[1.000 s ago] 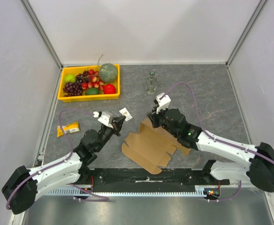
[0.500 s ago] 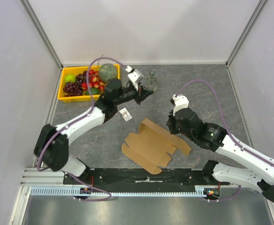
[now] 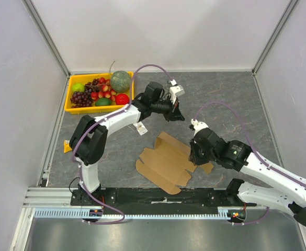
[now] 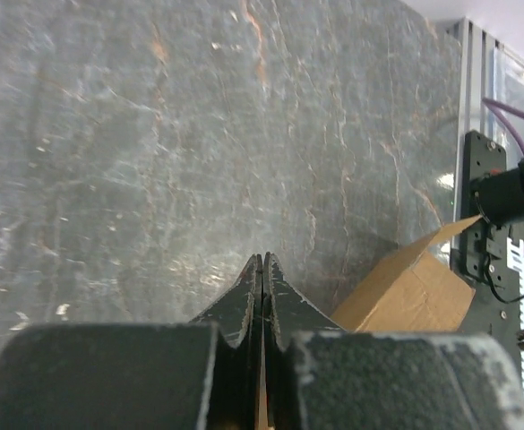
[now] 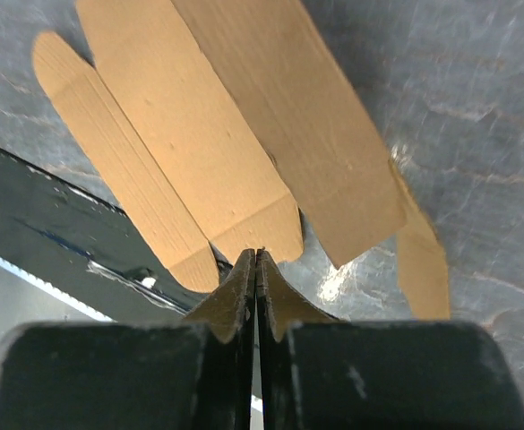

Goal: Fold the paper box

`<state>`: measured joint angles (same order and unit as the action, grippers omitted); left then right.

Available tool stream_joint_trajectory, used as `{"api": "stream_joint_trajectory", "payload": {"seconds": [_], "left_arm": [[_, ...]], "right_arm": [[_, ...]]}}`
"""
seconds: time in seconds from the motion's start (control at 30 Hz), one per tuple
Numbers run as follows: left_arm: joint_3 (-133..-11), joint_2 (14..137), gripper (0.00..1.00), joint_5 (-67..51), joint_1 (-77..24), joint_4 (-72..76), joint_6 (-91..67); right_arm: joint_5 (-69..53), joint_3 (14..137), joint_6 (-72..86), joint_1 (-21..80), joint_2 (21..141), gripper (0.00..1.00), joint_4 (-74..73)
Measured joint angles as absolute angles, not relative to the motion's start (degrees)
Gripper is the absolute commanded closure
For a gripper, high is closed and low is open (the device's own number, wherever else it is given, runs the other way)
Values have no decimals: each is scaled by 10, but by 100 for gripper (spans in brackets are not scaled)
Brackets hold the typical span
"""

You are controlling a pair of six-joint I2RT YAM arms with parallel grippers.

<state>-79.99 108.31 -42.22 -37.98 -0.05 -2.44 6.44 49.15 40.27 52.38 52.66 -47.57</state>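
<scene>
The paper box [image 3: 166,162] is a flat brown die-cut cardboard sheet lying near the table's front middle, its flaps spread out. My right gripper [image 3: 194,158] is shut well above the sheet's right side, and nothing shows between the jaws. In the right wrist view its tips [image 5: 255,256] hang over the edge of a flap of the paper box [image 5: 199,116]. My left gripper [image 3: 181,115] is shut and empty, stretched out over bare table behind the sheet. The left wrist view has its tips [image 4: 262,261] above grey stone, with a raised corner of the paper box [image 4: 405,291] to the right.
A yellow tray [image 3: 68,99] of fruit stands at the back left. A small white item [image 3: 139,127] lies under the left forearm, and a yellow packet [image 3: 66,146] peeks out at the left. A black rail [image 3: 142,196] runs along the near edge.
My left arm has swung from the near left up to the far middle and now covers the bottle's place. My right gripper drew back to the right, then came down a little over the sheet's right side.
</scene>
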Motion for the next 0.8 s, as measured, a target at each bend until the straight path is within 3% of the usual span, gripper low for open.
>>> {"api": "stream_joint_trajectory", "payload": {"seconds": [0.4,0.8], "left_arm": [[-809,1158,98,-424,-420,-110,27],[-787,1174,98,-392,-426,-147,41]], "right_arm": [[18,345,416,524,511,99,-376],[90,259,420,524,505,100,-250]]}}
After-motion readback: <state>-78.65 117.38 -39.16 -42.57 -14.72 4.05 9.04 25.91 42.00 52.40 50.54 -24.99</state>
